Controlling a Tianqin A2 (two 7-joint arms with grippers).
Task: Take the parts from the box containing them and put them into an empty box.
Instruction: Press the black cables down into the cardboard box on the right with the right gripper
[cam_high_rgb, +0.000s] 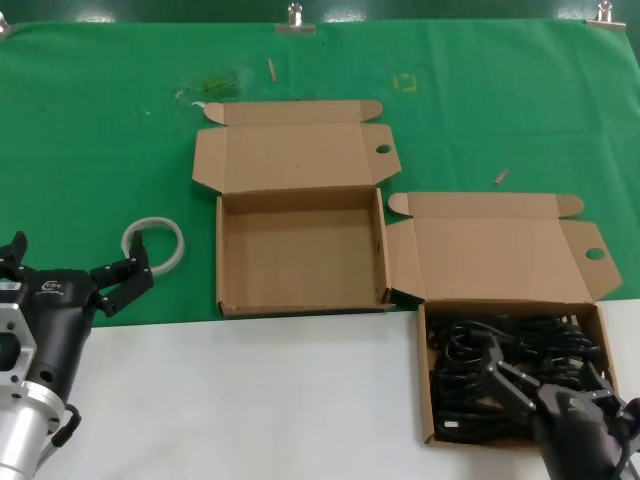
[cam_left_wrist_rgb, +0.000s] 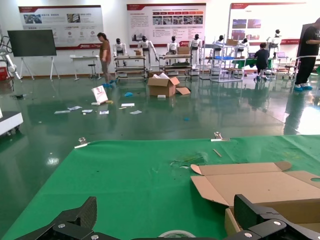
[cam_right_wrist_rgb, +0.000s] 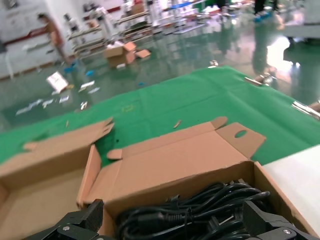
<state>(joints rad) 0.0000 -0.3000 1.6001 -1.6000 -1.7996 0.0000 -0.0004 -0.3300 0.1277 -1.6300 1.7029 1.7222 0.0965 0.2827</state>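
Observation:
Several black power cords (cam_high_rgb: 510, 365) lie bundled in the right brown cardboard box (cam_high_rgb: 425, 390), lid open toward the back. They also show in the right wrist view (cam_right_wrist_rgb: 200, 212). My right gripper (cam_high_rgb: 548, 368) is open just above the cords, one finger on either side of the pile, holding nothing; in the right wrist view (cam_right_wrist_rgb: 177, 222) the cords lie between its fingertips (cam_right_wrist_rgb: 94, 216). The twin box (cam_high_rgb: 300, 255) at the centre is empty, lid open. My left gripper (cam_high_rgb: 125, 280) is open and empty at the left, beside that box (cam_left_wrist_rgb: 260, 187).
A whitish tape ring (cam_high_rgb: 155, 243) lies on the green cloth (cam_high_rgb: 100, 130) just beyond the left gripper; it also shows in the left wrist view (cam_left_wrist_rgb: 177, 233). Small scraps lie on the cloth behind the boxes. The white table front (cam_high_rgb: 250, 400) lies nearest me.

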